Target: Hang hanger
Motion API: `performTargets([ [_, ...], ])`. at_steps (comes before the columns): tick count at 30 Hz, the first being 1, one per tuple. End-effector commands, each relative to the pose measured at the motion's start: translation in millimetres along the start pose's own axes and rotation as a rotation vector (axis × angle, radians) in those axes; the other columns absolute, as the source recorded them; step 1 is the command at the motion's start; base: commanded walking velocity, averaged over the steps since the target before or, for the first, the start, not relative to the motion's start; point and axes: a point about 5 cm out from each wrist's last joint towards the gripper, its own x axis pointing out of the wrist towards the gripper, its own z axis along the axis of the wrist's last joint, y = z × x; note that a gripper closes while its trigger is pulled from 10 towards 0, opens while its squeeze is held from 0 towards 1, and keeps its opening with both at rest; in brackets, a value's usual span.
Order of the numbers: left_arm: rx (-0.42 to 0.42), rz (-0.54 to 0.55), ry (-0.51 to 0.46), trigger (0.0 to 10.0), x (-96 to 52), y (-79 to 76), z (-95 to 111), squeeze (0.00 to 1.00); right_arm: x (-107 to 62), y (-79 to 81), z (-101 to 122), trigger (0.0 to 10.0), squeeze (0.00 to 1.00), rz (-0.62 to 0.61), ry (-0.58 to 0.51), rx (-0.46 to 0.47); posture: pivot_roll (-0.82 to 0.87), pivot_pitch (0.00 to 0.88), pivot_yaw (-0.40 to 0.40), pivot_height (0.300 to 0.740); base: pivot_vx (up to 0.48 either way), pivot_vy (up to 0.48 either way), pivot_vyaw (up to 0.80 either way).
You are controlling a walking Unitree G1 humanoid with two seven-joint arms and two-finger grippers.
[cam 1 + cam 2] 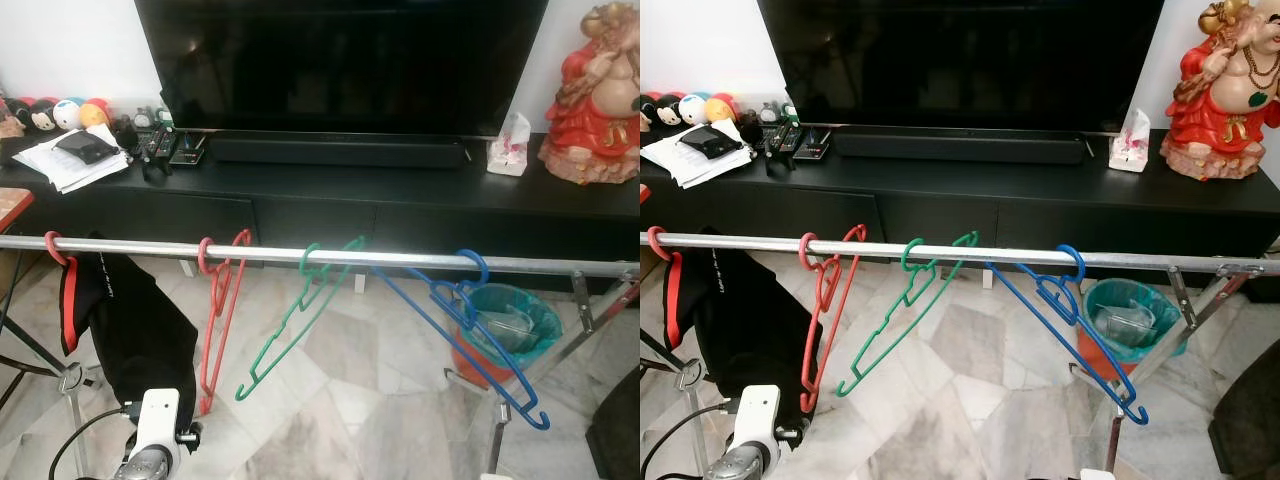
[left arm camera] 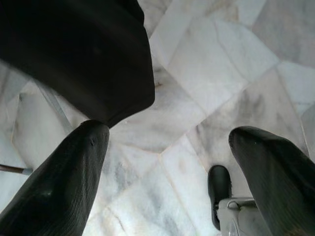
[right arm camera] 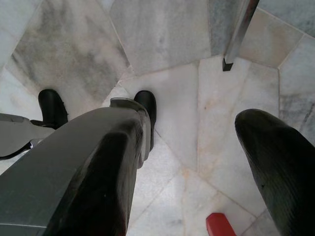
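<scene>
The left arm (image 1: pixel 150 440) is cut off at the frame's lower edge, below the rail (image 1: pixel 400 258); the left gripper (image 2: pixel 167 162) and right gripper (image 3: pixel 197 147) are spread, empty, over marble floor (image 1: pixel 350 400). Hooked on the rail are seen a black garment (image 1: pixel 130 320), red hanger (image 1: pixel 220 310), green hanger (image 1: pixel 300 310) and blue hanger (image 1: pixel 470 330). Behind stands the TV cabinet (image 1: pixel 330 200).

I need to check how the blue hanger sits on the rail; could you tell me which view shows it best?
The right eye view: the blue hanger shows whole, hook over the rail. The left eye view shows it too, further right. The wrist views show floor.
</scene>
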Motion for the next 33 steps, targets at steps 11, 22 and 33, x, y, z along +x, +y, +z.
performTargets([
  [11,0.076,-0.052,0.203,10.0,-10.7,-10.1,-48.1,0.00,0.0,0.9,-1.7,10.0,0.00,-0.003,0.001,0.016,0.05,0.000,0.022,0.740,0.000,0.000,0.00],
  [22,0.070,-0.071,0.190,10.0,-10.5,-14.4,-47.1,0.00,-0.1,0.9,-2.2,10.0,0.00,-0.003,0.002,0.015,0.05,0.000,0.023,0.740,0.000,0.000,0.00],
  [33,0.081,-0.081,0.220,10.0,-13.6,-12.8,-55.5,0.00,-0.2,0.2,-2.4,10.0,0.00,-0.005,-0.001,0.023,0.04,0.000,0.020,0.740,0.000,0.000,0.00],
])
